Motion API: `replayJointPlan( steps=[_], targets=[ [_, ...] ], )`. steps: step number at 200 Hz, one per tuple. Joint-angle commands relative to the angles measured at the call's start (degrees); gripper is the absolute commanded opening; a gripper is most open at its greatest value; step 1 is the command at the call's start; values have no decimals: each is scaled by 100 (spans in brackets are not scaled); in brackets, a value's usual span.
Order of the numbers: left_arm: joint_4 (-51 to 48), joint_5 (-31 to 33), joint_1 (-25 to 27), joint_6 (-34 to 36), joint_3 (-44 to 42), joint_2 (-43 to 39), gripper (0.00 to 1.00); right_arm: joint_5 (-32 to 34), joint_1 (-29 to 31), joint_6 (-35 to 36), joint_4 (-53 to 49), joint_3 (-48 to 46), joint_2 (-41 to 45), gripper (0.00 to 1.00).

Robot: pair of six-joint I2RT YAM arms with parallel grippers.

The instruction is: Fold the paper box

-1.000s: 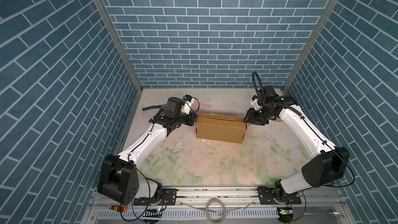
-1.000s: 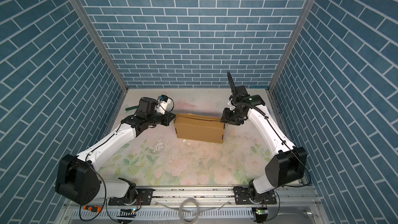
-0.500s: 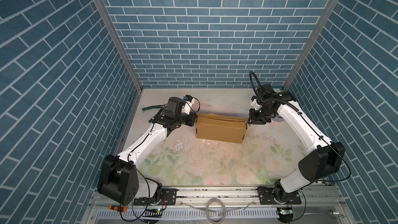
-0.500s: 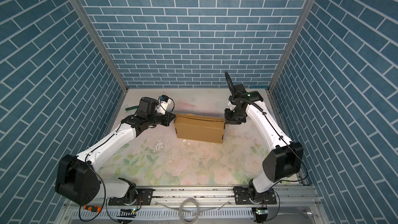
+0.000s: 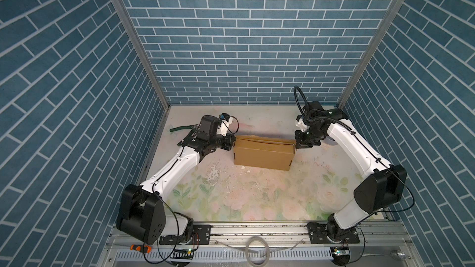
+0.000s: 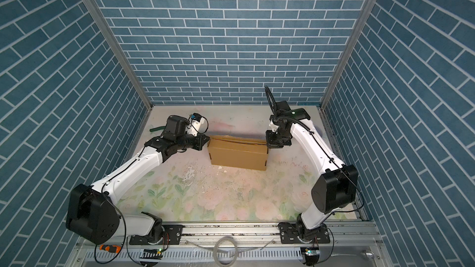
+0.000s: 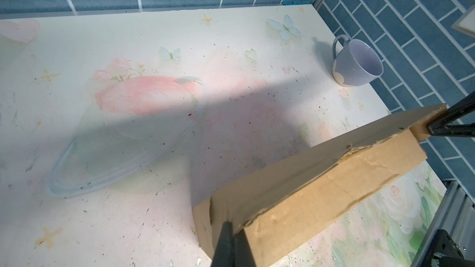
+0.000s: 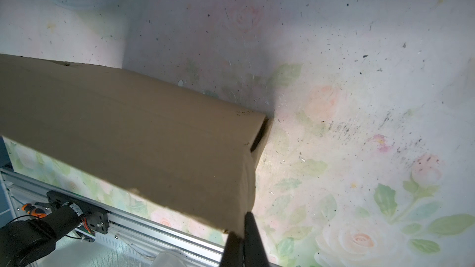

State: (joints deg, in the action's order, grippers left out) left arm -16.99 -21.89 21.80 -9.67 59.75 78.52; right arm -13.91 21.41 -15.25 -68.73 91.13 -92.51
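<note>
Paper box [image 5: 263, 156] rests mid-rear on floral table [image 5: 257, 201] between my arms; my left gripper [image 5: 233, 143] clamped on its left end, my right gripper [image 5: 297, 147] pinching its right top corner.

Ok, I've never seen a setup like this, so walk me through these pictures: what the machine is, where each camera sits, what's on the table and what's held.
These are two white robot arms fixed to a rail at the front, each ending in a two-fingered pincer. The two wide pictures look down from overhead, side by side, at the whole scene. The two close-ups come from cameras on the arms' wrists. On the flowered table stands a brown paper box. The left pincer is shut on one end of it and the right pincer on the other. A wrist view also shows a pale blue mug elsewhere on the table.
</note>
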Motion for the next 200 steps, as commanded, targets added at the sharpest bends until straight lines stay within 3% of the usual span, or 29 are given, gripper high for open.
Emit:
replayJointPlan(
  steps=[1, 69, 136, 200],
  targets=[
    [-772, -5, 50, -75, -256, 2, 0, -436, -23, -138, -87, 347, 101, 0],
    [-619, -24, 79, -147, -433, 3, 0, -2040, -387, -709, 506, 75, 232, 0],
    [-562, -9, 87, -156, -481, 94, 0, -2374, -526, -901, 824, -359, 375, 0],
    [-577, 24, 96, -145, -486, 122, 0, -3108, -795, -1320, 1522, -911, 578, 0]
  ],
)
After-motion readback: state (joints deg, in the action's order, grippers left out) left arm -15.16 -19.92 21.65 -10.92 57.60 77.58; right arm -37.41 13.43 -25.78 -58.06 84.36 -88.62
